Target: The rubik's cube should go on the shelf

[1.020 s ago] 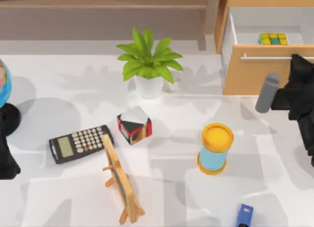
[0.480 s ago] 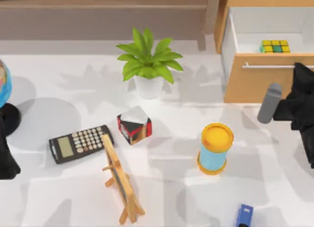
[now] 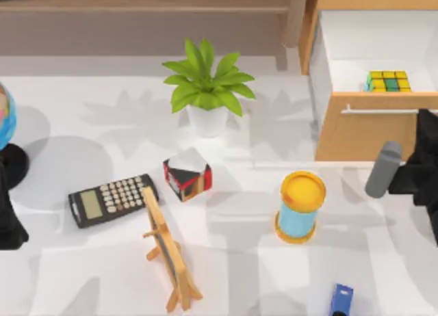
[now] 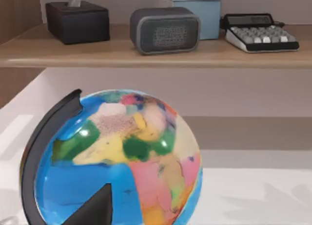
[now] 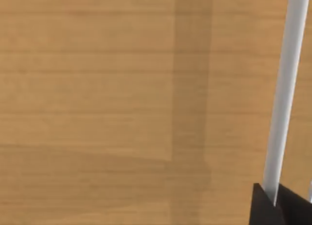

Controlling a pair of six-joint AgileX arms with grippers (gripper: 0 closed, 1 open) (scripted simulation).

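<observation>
Right hand on drawer handle, rubik's cube inside drawer

I can read no text, label, brand or number anywhere from here. The calculator on the table has keys and a display, but the key markings are too small for me to make out (the display looks blank). The second calculator on the shelf is the same: rows of pale keys, nothing legible. The globe carries only coloured patches, with no names I can read.
</observation>
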